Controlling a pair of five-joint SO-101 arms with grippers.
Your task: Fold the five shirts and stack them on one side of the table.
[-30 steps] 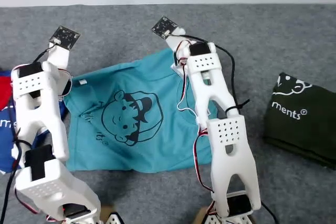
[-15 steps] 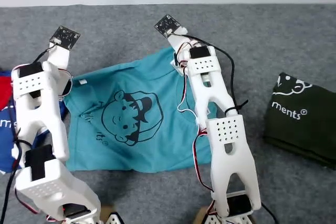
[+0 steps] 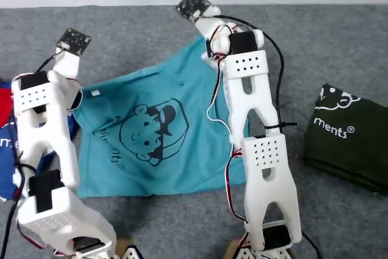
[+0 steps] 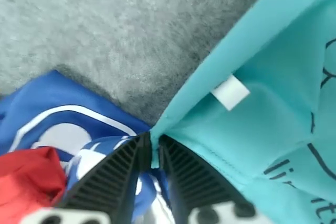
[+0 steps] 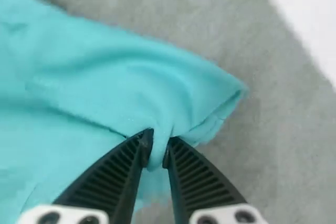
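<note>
Right claw pinching teal shirt corner, arm stretched forward; left claw clamped on another corner

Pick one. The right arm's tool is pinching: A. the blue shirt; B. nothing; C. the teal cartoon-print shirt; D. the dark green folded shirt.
C: the right tool is shut on a bunched edge of the teal cartoon-print shirt.

Grey table with a spread teal shirt, a folded dark green shirt, a blue shirt
</note>
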